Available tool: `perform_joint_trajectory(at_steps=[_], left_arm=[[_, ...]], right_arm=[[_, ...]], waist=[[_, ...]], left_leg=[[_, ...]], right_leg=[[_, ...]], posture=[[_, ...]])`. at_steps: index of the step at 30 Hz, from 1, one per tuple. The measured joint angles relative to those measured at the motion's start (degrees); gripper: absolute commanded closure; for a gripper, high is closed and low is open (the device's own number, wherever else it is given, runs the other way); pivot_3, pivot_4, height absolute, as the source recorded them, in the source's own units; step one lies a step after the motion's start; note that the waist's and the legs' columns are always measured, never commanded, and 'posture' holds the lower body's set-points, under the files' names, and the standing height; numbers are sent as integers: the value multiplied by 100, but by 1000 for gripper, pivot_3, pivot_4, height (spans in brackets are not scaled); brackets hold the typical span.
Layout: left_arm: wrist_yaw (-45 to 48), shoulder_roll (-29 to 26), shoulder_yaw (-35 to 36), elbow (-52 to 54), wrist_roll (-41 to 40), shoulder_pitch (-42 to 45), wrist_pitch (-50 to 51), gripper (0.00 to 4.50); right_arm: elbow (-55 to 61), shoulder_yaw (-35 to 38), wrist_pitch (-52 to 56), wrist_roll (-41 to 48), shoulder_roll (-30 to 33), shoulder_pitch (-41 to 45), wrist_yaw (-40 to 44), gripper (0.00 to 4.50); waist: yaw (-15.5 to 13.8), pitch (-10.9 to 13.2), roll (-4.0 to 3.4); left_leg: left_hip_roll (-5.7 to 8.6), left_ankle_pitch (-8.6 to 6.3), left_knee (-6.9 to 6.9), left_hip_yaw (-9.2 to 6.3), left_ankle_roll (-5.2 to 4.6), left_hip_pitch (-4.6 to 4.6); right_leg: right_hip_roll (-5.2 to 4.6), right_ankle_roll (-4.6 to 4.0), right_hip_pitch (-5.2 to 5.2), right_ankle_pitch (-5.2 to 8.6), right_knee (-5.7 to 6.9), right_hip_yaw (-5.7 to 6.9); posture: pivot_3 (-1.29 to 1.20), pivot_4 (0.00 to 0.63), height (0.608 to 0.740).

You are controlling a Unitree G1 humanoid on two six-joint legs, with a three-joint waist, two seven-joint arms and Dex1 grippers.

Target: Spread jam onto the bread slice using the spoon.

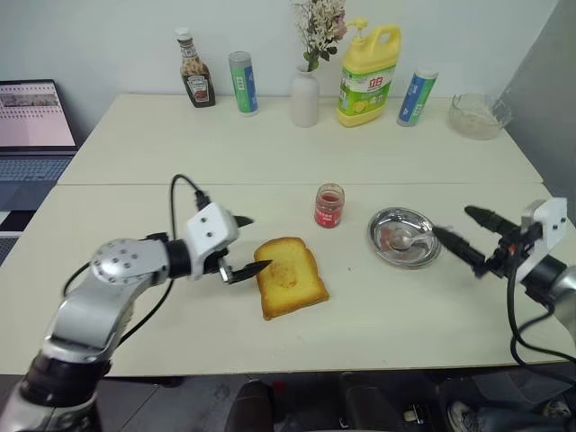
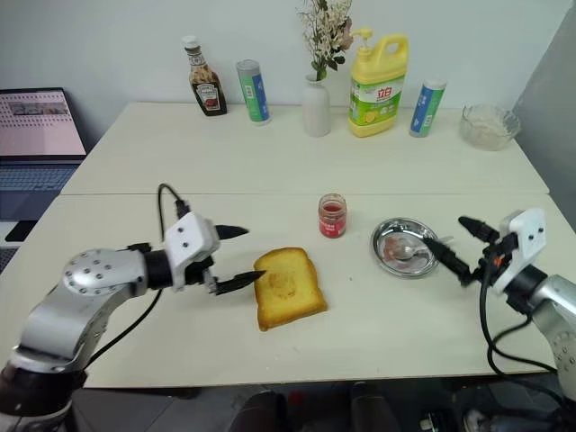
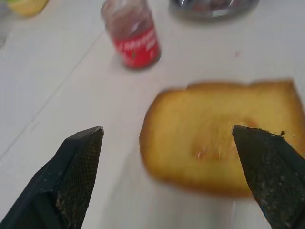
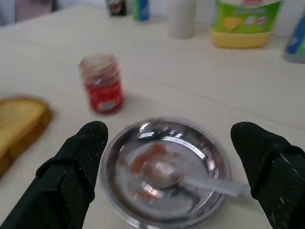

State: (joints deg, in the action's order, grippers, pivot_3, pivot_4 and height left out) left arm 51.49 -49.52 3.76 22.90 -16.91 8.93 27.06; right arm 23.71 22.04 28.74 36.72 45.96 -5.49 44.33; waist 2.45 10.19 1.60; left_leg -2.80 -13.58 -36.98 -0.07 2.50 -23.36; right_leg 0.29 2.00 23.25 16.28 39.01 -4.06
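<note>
Right now the spoon lies in the steel dish on the counter's right side, handle pointing right toward the right fingers, spread wide and empty just beside it. Left fingers, also spread, hover at the bread slice, with the jam between.

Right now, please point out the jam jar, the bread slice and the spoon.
jam jar [image 1: 329, 207], left eye view, on the red label.
bread slice [image 1: 290, 275], left eye view, on the middle of the top face.
spoon [image 4: 164, 172], right wrist view, on the bowl, in the steel dish.
</note>
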Motion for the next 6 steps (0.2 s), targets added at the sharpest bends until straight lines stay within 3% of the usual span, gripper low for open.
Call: perform_joint_trajectory(at_steps=[6], left_arm=[[291, -177, 597, -120, -179, -899, -130, 0]], right_arm=[[159, -4, -281, -128, 387, -545, 969, 12]], waist=[[-27, 1, 3]], left_leg=[[0, 1, -3, 9, 0, 23]], right_leg=[[-3, 23, -17, 11, 3, -4]], posture=[[0, 150, 740]])
